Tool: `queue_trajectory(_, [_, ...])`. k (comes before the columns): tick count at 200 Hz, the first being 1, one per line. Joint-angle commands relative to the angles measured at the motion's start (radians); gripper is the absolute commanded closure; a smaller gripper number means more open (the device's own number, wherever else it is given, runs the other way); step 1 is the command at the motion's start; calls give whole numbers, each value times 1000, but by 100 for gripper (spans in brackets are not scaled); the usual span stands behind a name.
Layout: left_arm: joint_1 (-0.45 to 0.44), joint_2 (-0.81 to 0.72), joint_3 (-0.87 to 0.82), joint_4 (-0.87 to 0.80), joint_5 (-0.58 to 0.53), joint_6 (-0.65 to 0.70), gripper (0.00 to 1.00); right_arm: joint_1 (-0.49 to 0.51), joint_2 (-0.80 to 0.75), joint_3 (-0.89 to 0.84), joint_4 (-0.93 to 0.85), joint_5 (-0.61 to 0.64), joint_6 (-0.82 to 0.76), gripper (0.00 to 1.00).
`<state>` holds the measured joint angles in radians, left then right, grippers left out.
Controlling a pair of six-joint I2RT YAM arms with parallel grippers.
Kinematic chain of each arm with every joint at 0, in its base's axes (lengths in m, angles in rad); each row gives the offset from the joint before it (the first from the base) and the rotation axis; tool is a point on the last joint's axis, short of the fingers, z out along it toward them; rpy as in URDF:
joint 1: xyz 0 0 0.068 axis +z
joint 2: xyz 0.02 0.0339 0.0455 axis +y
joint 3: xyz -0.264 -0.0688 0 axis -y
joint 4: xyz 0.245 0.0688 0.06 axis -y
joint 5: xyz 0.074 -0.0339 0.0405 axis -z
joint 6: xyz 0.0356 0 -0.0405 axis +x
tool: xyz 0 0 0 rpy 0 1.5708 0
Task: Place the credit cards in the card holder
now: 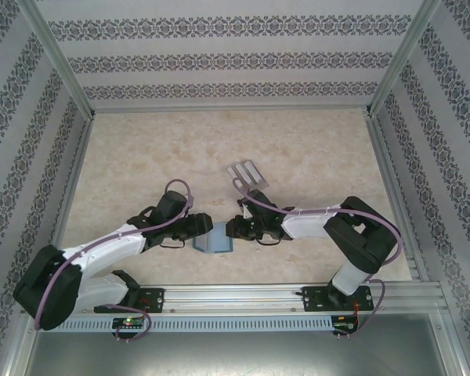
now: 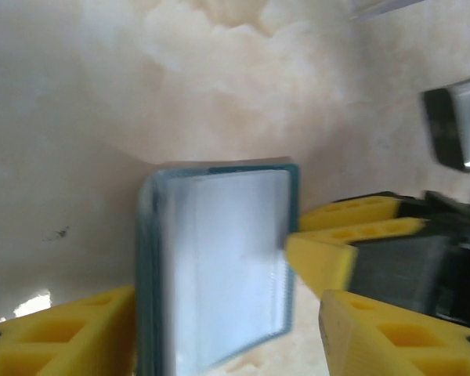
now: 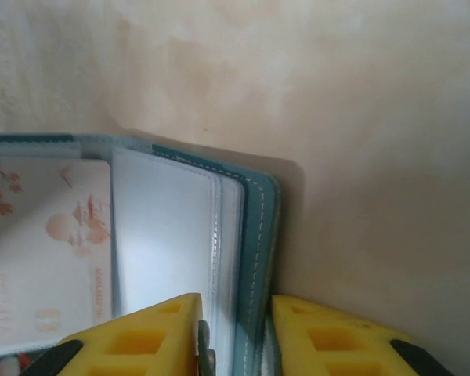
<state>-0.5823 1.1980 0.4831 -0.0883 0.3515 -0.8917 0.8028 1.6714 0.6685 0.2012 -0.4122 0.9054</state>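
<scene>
Nearest our bases, the card holder (image 1: 214,240) sits on the table (image 1: 141,157) just ahead of the rail (image 1: 243,296), midway between our two arms. We place everything else from it.

On the holder's left side, our left gripper (image 1: 201,228) straddles it with the jaws at a middling spread. In the left wrist view one yellow finger (image 2: 63,341) touches the holder's teal edge while the other (image 2: 399,337) stands apart from it. We judge this a loose bracket rather than a grip.

On the holder's right side, our right gripper (image 1: 233,229) has its jaws narrow. They are nipped onto the outer teal cover and the clear sleeves (image 3: 164,235) beside it, which keeps the holder open.

Inside the holder, left of those empty sleeves in the right wrist view, a white card with reddish blossoms (image 3: 47,258) lies in a pocket, as far as we can see. So we count at least one card home. Whether more sit beneath it we cannot tell.

Beyond the holder, a little to its right and well apart from it, an empty grey slotted card rack stands on the table. As we judge it, no cards are left there to pick up. We reckon the task is nearly finished.
</scene>
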Motion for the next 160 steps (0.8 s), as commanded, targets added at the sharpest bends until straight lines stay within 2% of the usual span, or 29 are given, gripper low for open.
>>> queue_trajectory(1, [-4, 8, -44, 161, 4, -48, 41, 9, 63, 21, 156, -53, 37, 66])
queue_trajectory(52, [-31, -124, -39, 115, -151, -26, 39, 8, 140, 27, 215, -60, 58, 63])
queue_trajectory(65, [-34, -134, -13, 57, -174, -18, 40, 5, 146, 18, 234, -45, 70, 55])
queue_trajectory(81, [-36, -115, 24, -21, -210, -27, 44, -1, 141, 7, 234, -28, 67, 51])
queue_trajectory(98, [-39, -69, 40, -25, -200, -35, 50, -10, 112, -11, 222, -5, 69, 50])
queue_trajectory(115, [-51, -5, 50, 10, -175, -39, 58, -15, 66, -31, 185, 37, 49, 52])
queue_trajectory(136, [-65, 86, 98, 6, -152, -34, 66, -23, 33, -44, 128, 73, 23, 60])
queue_trajectory(146, [-73, 119, 127, -16, -158, -26, 68, -22, 24, -50, 111, 82, 15, 64])
queue_trajectory(160, [-86, 151, 155, -40, -178, -14, 71, -16, 10, -52, 72, 108, -7, 65])
